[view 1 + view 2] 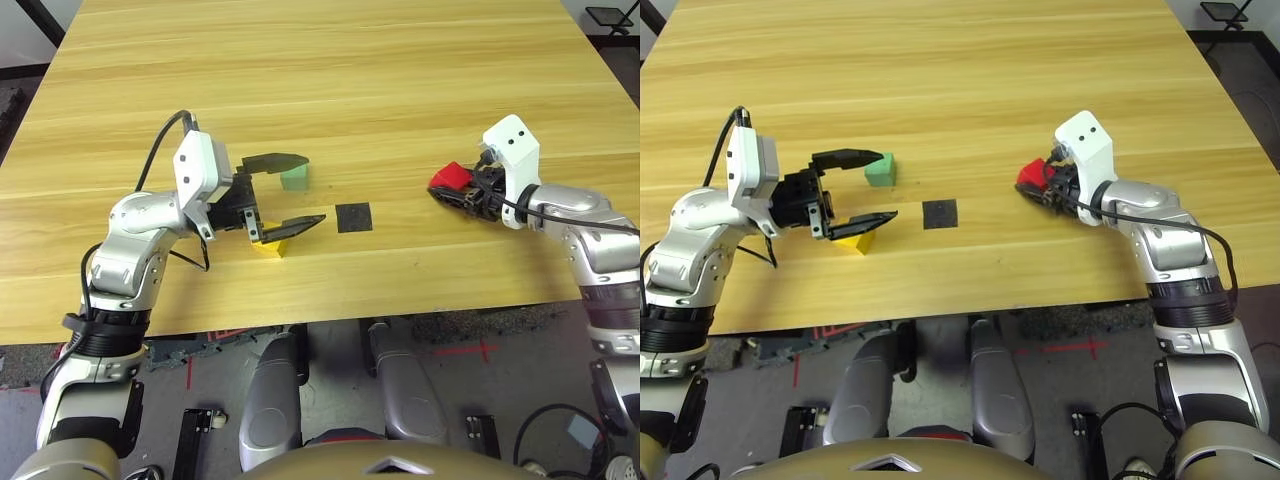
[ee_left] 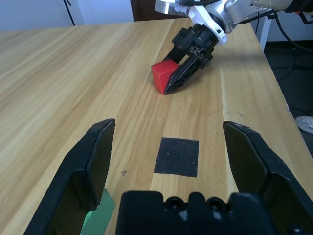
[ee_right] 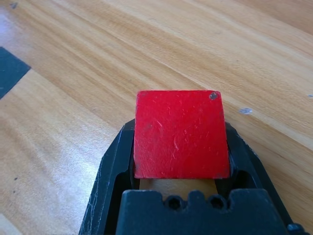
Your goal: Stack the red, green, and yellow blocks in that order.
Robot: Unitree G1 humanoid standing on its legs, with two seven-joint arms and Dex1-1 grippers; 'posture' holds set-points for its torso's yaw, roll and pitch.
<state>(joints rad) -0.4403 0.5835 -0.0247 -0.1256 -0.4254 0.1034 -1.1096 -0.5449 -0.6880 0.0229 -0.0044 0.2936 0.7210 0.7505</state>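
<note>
The right gripper (image 1: 1038, 185) has its fingers closed on the red block (image 3: 181, 133), pinching two opposite sides low against the tabletop (image 1: 330, 70). The left gripper (image 1: 285, 192) stands wide open with nothing between its fingers; the green block (image 1: 880, 170) sits on the table below the farther finger, near its tip, and the yellow block (image 1: 853, 241) lies well below the nearer one.

The likeliest trouble, as I judge it, is the red block twisting or slipping when carried, since the fingers appear to hold only its lower part (the top face stands clear above them). A second risk: the open left fingers straddle neither cube squarely, so lowering them here could knock the green or yellow block askew.

A flat black square patch (image 1: 353, 217) lies on the wood ahead of the left fingertips, between the two grippers. Nothing else stands between the red block and that patch.
</note>
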